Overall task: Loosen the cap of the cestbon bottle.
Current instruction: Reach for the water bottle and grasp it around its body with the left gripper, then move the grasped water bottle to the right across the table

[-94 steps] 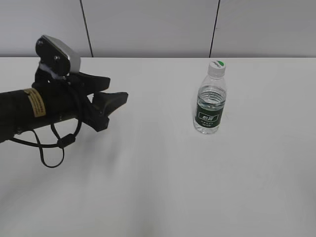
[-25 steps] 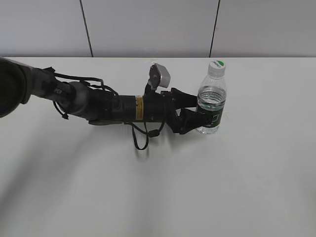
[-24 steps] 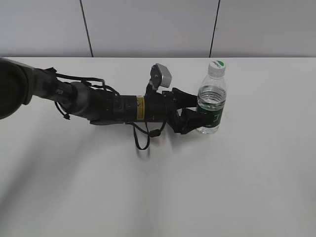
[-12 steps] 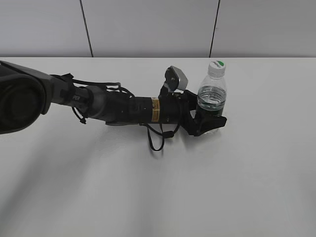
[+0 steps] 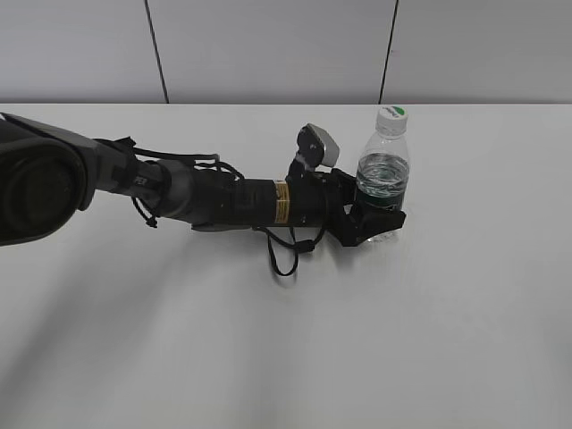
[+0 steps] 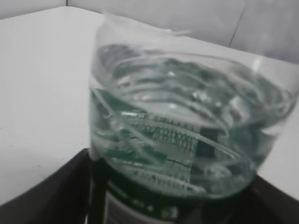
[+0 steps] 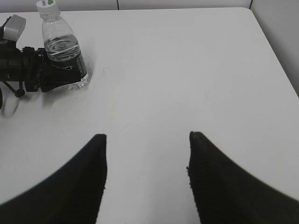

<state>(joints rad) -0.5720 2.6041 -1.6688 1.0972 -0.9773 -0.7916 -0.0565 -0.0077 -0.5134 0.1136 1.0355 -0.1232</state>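
- Small clear plastic cestbon bottle [image 5: 382, 179] with dark green label: upright on white counter [image 5: 465, 295], right of centre, exterior frame.
- Small white screw cap [image 5: 391, 114]: seated on the bottle.
- Left gripper [image 5: 374, 219]: clamped around bottle's lower body.
- Right gripper [image 7: 147, 140]: jaws spread, holding nothing, above bare counter.

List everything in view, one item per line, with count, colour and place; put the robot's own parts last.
cestbon bottle: one, clear plastic with a dark green label band, upright on the table, right of centre in the exterior view.
cap: one, white with a green mark on top, on the bottle's neck.
table: one, white, fills the lower part of every view.
wall: pale grey panels with dark seams, behind the table.
left arm: one, black, reaching in from the left across the table.
left hand: one, black, closed around the bottle at the label band.
right hand: one, black, fingers apart, holding nothing, above bare table away from the bottle.
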